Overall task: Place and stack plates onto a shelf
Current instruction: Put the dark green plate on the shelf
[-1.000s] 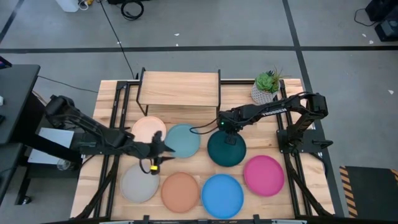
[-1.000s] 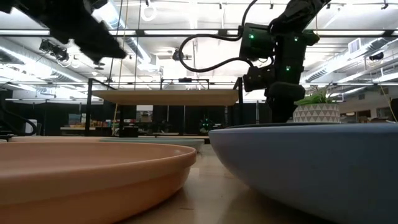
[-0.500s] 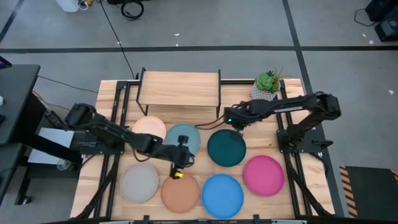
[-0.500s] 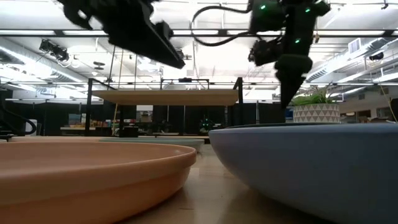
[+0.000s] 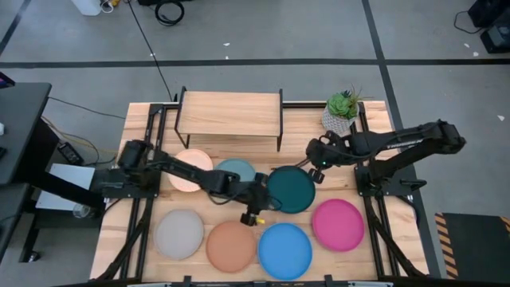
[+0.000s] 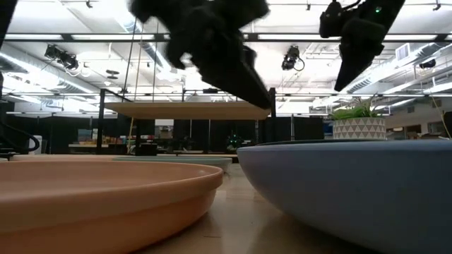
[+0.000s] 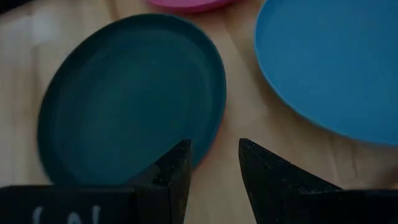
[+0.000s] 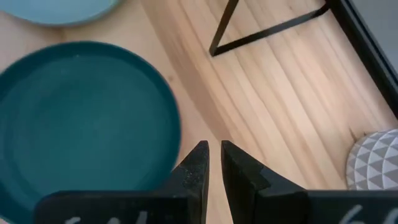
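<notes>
1. The dark teal plate (image 5: 292, 190) is lying flat on the wooden table (image 5: 374, 239), just right of the middle of the high picture. It is lying below and to the right of the shelf (image 5: 230, 113), which is standing at the top middle with nothing on its board.
2. Six more plates are lying on the table around it: cream (image 5: 186, 169), light blue (image 5: 233, 173), grey (image 5: 179, 233), terracotta (image 5: 229, 244), bright blue (image 5: 284, 248) and magenta (image 5: 337, 224).
3. The left gripper (image 5: 260, 202) is hanging over the teal plate's left edge. Its two fingers are standing apart and holding nothing.
4. The right gripper (image 5: 313, 164) is hanging near the plate's upper right edge. Its fingers are almost together, with only a thin gap, and holding nothing.
5. The plate is looking stiff, thin and light, I think, with a smooth, dull skin that might slip. It could chip if it is dropped.
6. The rim looks like the best place to pinch, because the middle is flat and wide.
</notes>
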Action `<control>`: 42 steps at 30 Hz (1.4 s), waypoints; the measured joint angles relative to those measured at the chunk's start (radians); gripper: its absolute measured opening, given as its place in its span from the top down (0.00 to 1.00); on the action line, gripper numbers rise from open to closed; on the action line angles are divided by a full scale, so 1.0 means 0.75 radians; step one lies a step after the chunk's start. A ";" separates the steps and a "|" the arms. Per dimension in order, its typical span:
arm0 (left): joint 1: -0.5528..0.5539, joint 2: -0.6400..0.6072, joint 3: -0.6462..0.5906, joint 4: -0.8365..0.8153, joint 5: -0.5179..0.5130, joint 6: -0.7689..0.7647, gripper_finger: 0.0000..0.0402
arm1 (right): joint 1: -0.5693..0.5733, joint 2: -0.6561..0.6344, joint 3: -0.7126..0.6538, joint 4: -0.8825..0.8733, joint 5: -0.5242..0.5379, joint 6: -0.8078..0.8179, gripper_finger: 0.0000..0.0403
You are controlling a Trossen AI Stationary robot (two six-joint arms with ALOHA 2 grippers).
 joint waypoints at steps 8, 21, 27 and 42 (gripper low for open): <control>0.035 0.169 0.160 -0.107 0.085 0.134 0.65 | 0.098 -0.001 -0.054 0.024 0.062 0.039 0.88; 0.061 0.210 0.157 -0.079 0.085 0.200 0.65 | 0.151 -0.006 -0.064 0.039 0.123 0.064 0.88; 0.061 0.213 0.155 -0.086 0.085 0.203 0.69 | 0.150 -0.006 -0.064 0.043 0.132 0.058 0.88; 0.061 0.213 0.155 -0.089 0.086 0.206 0.87 | 0.150 -0.006 -0.064 0.045 0.132 0.055 0.88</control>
